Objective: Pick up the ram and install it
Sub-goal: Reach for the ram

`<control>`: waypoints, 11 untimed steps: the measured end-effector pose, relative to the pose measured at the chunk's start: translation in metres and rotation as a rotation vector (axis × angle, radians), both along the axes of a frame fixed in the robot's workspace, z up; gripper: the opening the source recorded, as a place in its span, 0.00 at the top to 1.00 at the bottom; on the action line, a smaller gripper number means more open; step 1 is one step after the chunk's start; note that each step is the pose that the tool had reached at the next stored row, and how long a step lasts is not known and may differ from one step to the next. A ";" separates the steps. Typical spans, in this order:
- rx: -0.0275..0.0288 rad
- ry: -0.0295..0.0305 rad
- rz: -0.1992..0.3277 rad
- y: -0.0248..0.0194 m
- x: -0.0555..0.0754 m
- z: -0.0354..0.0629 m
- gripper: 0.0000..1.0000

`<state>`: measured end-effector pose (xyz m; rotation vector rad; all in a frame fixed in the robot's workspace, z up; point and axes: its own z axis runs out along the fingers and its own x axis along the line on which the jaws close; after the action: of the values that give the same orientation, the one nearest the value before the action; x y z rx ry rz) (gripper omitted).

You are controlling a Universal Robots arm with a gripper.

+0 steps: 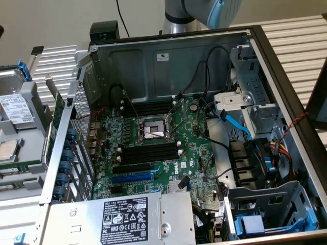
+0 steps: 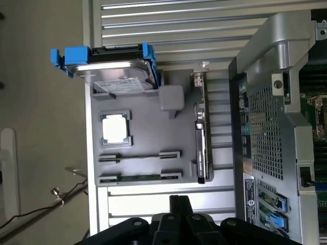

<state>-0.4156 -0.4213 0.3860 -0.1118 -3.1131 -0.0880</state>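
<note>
Hovering over the grey moulded parts tray [image 2: 148, 127] that sits outside the open steel computer case [image 1: 168, 66], the black gripper [image 2: 174, 201] has its jaws clenched together with nothing between them. The ram [image 2: 139, 177], a long thin green circuit-board stick, rests in the tray holder nearest the gripper, held between two grey end clips and clear of the fingers. A second thin stick [image 2: 139, 155] sits in the parallel holder just beside it, with a silver square processor chip [image 2: 115, 128] and a silver hard drive in a blue plastic caddy [image 2: 115, 76] beyond. Inside the case, the long black plastic memory slots [image 1: 148, 153] look unfilled, so I judge this to be the approach to the pick, with nothing installed. A grasp here calls for parted jaws, squared across the stick's thin faces, and a descent that avoids the neighbouring stick.
</note>
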 end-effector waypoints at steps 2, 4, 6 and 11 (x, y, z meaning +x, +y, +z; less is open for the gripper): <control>0.0000 0.0000 0.000 0.0002 -0.009 -0.0012 0.89; -0.0023 0.0000 0.000 0.0031 -0.018 -0.0030 0.89; -0.0053 -0.0001 0.000 0.0071 -0.025 -0.0042 0.89; -0.0066 -0.0001 0.002 0.0106 -0.036 -0.0049 0.89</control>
<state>-0.4520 -0.4107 0.3810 -0.1088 -3.1137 -0.0778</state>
